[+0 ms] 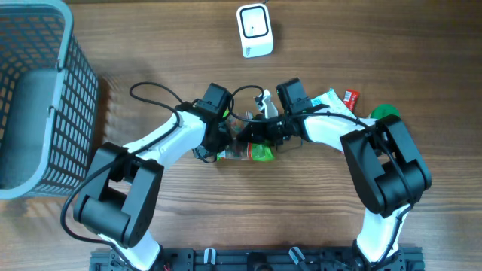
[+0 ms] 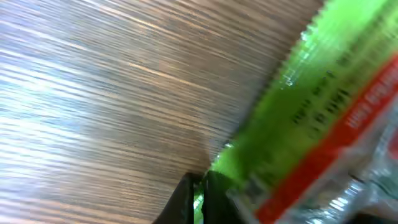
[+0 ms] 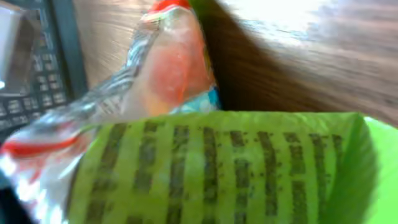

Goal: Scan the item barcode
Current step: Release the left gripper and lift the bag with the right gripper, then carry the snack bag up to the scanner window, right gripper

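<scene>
The item is a clear and green snack packet (image 1: 260,152) with red print, held just above the table between both arms. My left gripper (image 1: 222,143) is shut on the packet's green edge, its black fingertips (image 2: 186,200) pinching the film. The green side (image 2: 323,99) fills the right of the left wrist view. My right gripper (image 1: 269,134) is at the packet's other end. The packet (image 3: 217,168) covers the right wrist view and hides its fingers. Blurred dark stripes show on that green face; I cannot tell whether they are the barcode.
A white scanner (image 1: 254,30) stands at the back of the table, beyond the packet. A grey mesh basket (image 1: 38,98) fills the left side. More packets (image 1: 343,98) and a green item (image 1: 384,113) lie behind the right arm.
</scene>
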### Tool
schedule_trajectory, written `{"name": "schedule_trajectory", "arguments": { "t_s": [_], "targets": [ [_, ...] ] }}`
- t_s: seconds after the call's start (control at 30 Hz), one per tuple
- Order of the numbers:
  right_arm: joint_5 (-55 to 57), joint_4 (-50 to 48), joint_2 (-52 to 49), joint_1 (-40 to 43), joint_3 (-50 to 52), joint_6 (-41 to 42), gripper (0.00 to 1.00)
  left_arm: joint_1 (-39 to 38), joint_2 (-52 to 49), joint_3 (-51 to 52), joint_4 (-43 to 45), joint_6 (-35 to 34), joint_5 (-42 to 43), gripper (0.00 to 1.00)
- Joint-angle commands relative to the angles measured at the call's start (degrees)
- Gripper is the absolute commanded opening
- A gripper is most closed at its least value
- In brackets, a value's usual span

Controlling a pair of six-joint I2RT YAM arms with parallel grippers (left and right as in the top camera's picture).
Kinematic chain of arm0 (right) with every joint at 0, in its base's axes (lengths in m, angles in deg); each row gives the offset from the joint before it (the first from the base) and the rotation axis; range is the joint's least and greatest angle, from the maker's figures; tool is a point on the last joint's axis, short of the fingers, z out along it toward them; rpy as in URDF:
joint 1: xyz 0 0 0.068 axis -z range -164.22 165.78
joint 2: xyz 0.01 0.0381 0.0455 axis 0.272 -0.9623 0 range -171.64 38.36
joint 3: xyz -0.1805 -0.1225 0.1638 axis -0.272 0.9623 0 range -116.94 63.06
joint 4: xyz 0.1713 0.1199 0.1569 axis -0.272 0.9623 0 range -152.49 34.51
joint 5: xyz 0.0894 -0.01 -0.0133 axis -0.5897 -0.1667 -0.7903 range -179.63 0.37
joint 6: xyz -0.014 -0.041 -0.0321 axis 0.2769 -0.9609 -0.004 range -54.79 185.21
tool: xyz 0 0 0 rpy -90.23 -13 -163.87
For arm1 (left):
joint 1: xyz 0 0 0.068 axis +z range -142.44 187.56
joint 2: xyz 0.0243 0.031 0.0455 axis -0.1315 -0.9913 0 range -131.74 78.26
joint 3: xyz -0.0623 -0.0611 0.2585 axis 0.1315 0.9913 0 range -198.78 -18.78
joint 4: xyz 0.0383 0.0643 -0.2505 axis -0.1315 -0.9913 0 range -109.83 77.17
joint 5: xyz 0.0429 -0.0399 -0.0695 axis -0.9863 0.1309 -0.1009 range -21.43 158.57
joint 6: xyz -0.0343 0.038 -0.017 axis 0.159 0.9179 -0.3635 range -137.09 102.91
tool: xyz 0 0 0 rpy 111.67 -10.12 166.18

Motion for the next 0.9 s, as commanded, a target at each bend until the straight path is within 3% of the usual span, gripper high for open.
{"name": "schedule_trajectory", "arguments": {
  "t_s": [0.0, 0.07, 0.1, 0.23, 0.43, 0.63, 0.77, 0.87],
  "targets": [
    [7.6, 4.7, -0.9, -0.1, 0.2, -1.5, 0.24, 1.4, -0.6, 1.0, -2.1, -0.7, -11.5, 0.04],
    [8.5, 6.3, -0.9, 0.7, 0.2, -2.1, 0.15, 2.9, 0.1, 0.8, -2.0, -0.7, -11.5, 0.04],
    [7.6, 6.2, -0.9, 1.3, 0.1, -4.1, 0.04, 4.2, 0.8, 0.3, -2.0, -0.6, -11.5, 0.04],
    [-3.3, 5.7, 0.5, 4.3, 0.1, -15.1, 0.04, 9.9, 4.6, -1.4, -2.9, 0.4, -8.2, 0.04],
    [-31.1, 11.9, 8.2, 12.2, 0.1, -37.7, 0.04, 18.4, 12.2, -1.6, -1.3, 16.0, 9.4, 0.04],
    [-26.7, 31.7, 23.8, 14.3, -0.3, -50.9, 0.04, 27.0, 14.6, -1.6, -0.4, 27.1, 31.7, 0.04],
    [-27.1, 41.6, 32.6, 14.3, -1.4, -55.9, 0.04, 30.5, 14.6, -1.6, 1.4, 34.2, 31.5, 0.05],
    [-26.6, 45.0, 37.8, 14.3, -2.1, -54.1, 0.04, 32.2, 14.6, -1.6, 2.3, 34.8, 26.1, 0.08]
  ]
}}
